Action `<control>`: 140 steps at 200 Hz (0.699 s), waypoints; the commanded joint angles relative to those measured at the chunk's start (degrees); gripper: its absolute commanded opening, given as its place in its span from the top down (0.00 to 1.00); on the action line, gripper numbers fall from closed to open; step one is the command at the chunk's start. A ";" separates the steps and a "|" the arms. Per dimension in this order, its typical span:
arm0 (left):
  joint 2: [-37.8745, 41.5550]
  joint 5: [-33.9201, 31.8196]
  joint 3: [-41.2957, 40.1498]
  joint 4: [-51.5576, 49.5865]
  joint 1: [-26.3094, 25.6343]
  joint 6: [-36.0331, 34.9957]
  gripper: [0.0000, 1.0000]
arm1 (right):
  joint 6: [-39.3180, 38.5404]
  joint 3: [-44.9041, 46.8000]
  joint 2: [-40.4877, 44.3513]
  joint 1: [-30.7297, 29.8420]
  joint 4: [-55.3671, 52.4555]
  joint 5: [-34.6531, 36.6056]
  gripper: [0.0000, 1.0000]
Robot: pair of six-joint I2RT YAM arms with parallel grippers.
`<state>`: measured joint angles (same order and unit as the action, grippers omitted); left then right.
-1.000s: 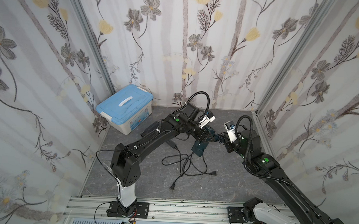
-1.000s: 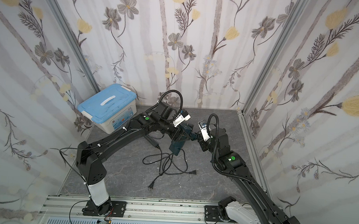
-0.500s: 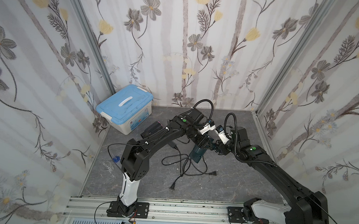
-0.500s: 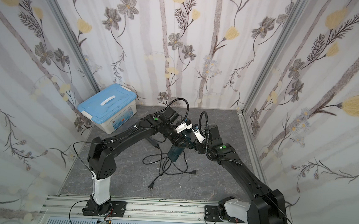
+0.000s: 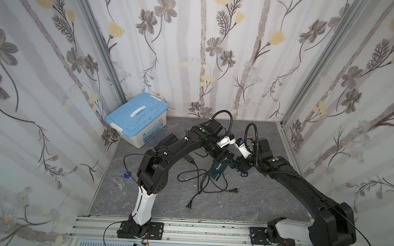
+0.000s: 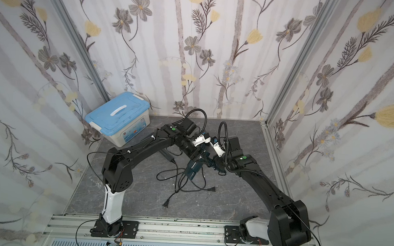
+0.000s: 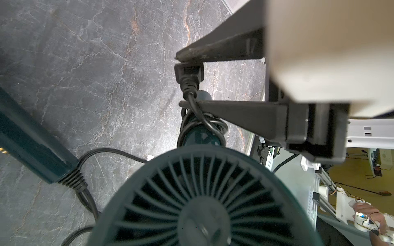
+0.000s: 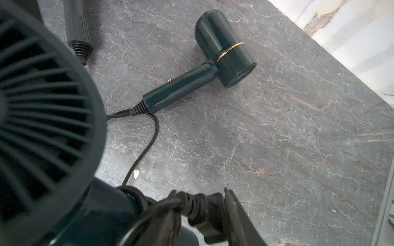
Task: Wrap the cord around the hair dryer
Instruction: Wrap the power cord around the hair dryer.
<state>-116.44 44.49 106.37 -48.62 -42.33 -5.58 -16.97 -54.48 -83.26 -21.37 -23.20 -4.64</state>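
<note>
In both top views my two arms have dropped lower and drawn closer over the middle of the worktop (image 5: 245, 207) than a second ago. The dark green hair dryer (image 5: 216, 171) hangs off the worktop there. My left claw (image 5: 223, 156) is at its 12 o'clock, holding it with jaws wide, and my right claw (image 5: 237, 164) is at its 3 o'clock. Loose cords (image 5: 198, 186) lie at its 6 o'clock, and a blue-lidded box (image 5: 136, 118) sits at 10 o'clock.

In the left wrist view the cord (image 7: 204, 124) is looped round the handle (image 7: 200, 138). The plug (image 7: 188, 73) touches only one finger of the right claw.

In the right wrist view the right claw (image 8: 199, 191) has just spread partway, so the plug sits loose. I think the winding is nearly done, but the loops may slip once I let go.
</note>
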 commanded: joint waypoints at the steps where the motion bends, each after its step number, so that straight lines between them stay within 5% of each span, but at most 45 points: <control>1: -0.37 8.34 0.48 -1.22 -0.34 -2.85 1.00 | 0.06 -0.63 -1.05 -0.18 5.43 -2.81 0.59; 140: -3.16 10.00 3.23 -4.22 -0.28 -4.21 1.00 | 1.94 -6.79 -11.89 -0.33 0.54 -5.48 0.47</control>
<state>-119.59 40.53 109.08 -54.59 -41.82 -0.56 -16.49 -59.33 -93.51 -22.31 -27.62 -7.77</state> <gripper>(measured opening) 0.676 0.509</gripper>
